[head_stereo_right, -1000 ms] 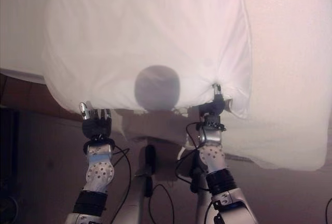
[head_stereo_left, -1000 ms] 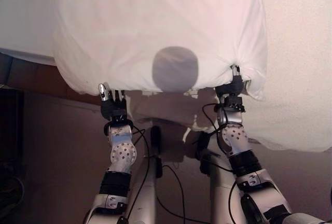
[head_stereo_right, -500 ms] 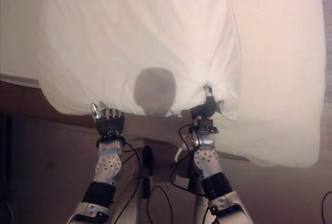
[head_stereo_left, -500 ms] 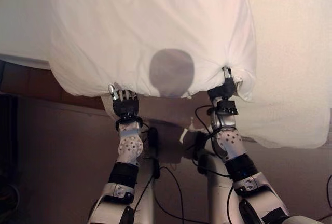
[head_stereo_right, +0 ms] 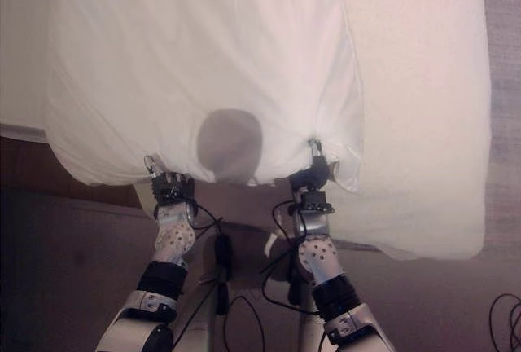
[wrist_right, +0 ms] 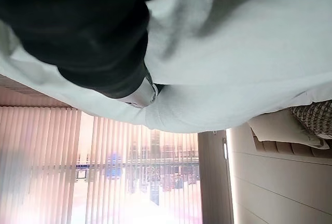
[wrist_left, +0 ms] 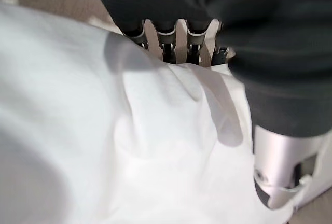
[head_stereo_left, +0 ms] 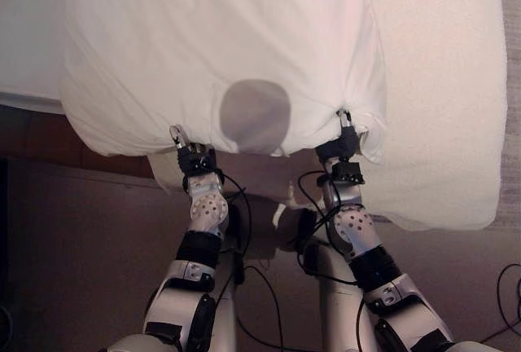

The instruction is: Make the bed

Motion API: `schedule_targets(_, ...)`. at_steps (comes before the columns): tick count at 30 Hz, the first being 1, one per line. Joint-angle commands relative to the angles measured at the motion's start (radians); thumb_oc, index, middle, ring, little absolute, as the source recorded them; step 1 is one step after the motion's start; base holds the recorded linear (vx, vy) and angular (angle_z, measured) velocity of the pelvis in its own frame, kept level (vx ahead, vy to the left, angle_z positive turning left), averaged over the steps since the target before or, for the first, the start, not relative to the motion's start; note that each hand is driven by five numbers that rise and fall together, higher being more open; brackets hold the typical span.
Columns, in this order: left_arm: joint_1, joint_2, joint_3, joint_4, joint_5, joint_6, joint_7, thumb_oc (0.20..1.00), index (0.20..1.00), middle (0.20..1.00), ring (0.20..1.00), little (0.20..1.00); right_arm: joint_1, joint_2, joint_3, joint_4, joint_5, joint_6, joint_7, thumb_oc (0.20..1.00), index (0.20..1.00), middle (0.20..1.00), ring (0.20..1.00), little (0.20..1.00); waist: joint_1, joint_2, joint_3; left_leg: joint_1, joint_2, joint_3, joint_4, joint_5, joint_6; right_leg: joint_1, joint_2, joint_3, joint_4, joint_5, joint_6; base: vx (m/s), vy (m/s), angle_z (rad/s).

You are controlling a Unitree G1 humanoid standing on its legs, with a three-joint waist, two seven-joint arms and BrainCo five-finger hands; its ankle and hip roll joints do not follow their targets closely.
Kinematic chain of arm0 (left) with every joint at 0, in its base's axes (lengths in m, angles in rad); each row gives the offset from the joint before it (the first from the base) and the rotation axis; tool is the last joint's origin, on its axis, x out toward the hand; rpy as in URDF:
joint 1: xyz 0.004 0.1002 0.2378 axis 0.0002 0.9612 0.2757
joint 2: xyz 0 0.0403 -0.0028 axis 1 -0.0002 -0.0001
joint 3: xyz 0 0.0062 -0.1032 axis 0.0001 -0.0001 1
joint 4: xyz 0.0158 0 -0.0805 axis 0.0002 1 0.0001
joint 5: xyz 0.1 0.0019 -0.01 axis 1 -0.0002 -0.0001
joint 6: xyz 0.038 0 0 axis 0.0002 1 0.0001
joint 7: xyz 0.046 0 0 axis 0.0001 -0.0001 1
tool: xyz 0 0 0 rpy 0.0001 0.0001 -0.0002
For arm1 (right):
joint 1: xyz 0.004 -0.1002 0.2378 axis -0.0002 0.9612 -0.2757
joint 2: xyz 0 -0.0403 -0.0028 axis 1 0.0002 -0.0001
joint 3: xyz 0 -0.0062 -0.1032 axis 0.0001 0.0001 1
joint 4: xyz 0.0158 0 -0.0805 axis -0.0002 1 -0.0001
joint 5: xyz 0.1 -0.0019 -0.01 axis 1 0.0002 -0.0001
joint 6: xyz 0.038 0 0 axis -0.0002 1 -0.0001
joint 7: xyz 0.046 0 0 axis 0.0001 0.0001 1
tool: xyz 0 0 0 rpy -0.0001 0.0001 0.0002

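Bed-making is under way: the pillow is gripped by left hand and right hand fingers, to be set down in its place on the bed next.

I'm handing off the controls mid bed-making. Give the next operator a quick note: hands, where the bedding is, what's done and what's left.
Right hand: shut on the white pillow, pinching its near edge by the right corner, cloth bunched there.
Left hand: at the pillow's near edge toward the left corner; its fingertips disappear under the cloth in the wrist view, so grip is unconfirmed.
Pillow: held out over the near edge of the bed, above the cream blanket spread beneath and to the right.
Done: pillow picked up by its near edge.
Left: confirm the left grip, set the pillow down in its place on the bed, release, smooth the bedding.
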Motion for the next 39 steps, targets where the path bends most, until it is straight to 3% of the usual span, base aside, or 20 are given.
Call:
schedule_targets(1, -0.062, 0.011, 0.039, 0.037, 0.147, -0.031, 0.120, 1.000, 1.000, 1.000, 1.000, 1.000, 0.079, 0.008, 0.013, -0.173, -0.005, -0.010, 0.040, 0.200, 0.200, 0.200, 0.200, 0.200, -0.030, 0.046, -0.064, -0.015, -0.004, 0.006, 0.034, -0.050, 0.023, 0.024, 0.011, 0.061, -0.086, 0.109, 0.101, 0.00, 0.000, 0.00)
schedule_targets(4, -0.075, 0.005, 0.045, 0.006, 0.190, -0.039, 0.172, 1.000, 1.000, 1.000, 1.000, 1.000, 0.091, -0.001, 0.020, -0.185, -0.020, -0.015, 0.032, 0.200, 0.200, 0.200, 0.200, 0.200, -0.029, 0.048, -0.060, -0.012, -0.005, 0.005, 0.030, -0.050, 0.026, 0.025, 0.012, 0.062, -0.087, 0.110, 0.101, 0.00, 0.000, 0.00)
schedule_targets(13, -0.059, 0.003, 0.043, -0.064, 0.202, -0.062, 0.150, 1.000, 1.000, 1.000, 1.000, 1.000, 0.093, -0.001, 0.019, -0.175, -0.046, -0.017, 0.016, 0.200, 0.200, 0.200, 0.200, 0.200, -0.028, 0.050, -0.056, -0.007, -0.006, 0.008, 0.021, -0.045, 0.024, 0.027, 0.012, 0.065, -0.095, 0.113, 0.102, 0.00, 0.000, 0.00)
schedule_targets(23, 0.020, 0.037, 0.018, -0.106, 0.099, -0.029, -0.138, 1.000, 1.000, 1.000, 1.000, 1.000, 0.083, 0.006, 0.023, -0.139, -0.030, 0.004, 0.068, 0.200, 0.200, 0.200, 0.200, 0.200, -0.026, 0.038, -0.064, -0.001, -0.005, 0.014, 0.012, -0.049, 0.027, 0.023, 0.019, 0.078, -0.099, 0.114, 0.100, 0.00, 0.000, 0.00)
schedule_targets(24, 0.024, 0.045, 0.016, -0.098, 0.095, -0.024, -0.157, 0.884, 0.884, 0.884, 0.884, 0.884, 0.084, 0.003, 0.022, -0.136, -0.029, 0.007, 0.074, 0.200, 0.200, 0.200, 0.200, 0.200, -0.026, 0.038, -0.064, -0.002, -0.005, 0.015, 0.014, -0.048, 0.026, 0.021, 0.018, 0.079, -0.100, 0.115, 0.100, 0.00, 0.000, 0.00)
schedule_targets(26, 0.030, 0.057, 0.010, -0.088, 0.095, -0.019, -0.172, 0.313, 0.313, 0.313, 0.313, 0.313, 0.081, 0.001, 0.024, -0.134, -0.026, 0.006, 0.077, 0.200, 0.200, 0.200, 0.200, 0.200, -0.027, 0.038, -0.065, -0.004, -0.004, 0.017, 0.017, -0.048, 0.026, 0.020, 0.020, 0.080, -0.100, 0.115, 0.099, 0.00, 0.000, 0.00)
schedule_targets(27, 0.033, 0.060, 0.007, -0.083, 0.093, -0.017, -0.177, 0.200, 0.200, 0.200, 0.200, 0.200, 0.082, -0.002, 0.025, -0.132, -0.026, 0.007, 0.078, 0.200, 0.200, 0.200, 0.200, 0.200, -0.027, 0.037, -0.066, -0.005, -0.004, 0.016, 0.019, -0.048, 0.027, 0.020, 0.021, 0.081, -0.099, 0.114, 0.097, 0.00, 0.000, 0.00)
schedule_targets(39, 0.093, 0.092, 0.004, -0.020, 0.126, 0.054, -0.224, 0.200, 0.200, 0.200, 0.200, 0.200, 0.106, -0.016, 0.004, -0.144, -0.035, 0.012, 0.075, 0.200, 0.200, 0.200, 0.200, 0.200, -0.024, 0.067, -0.058, 0.031, -0.007, 0.029, -0.018, -0.030, 0.016, 0.042, 0.026, 0.096, -0.127, 0.122, 0.098, 0.00, -0.007, -0.01)
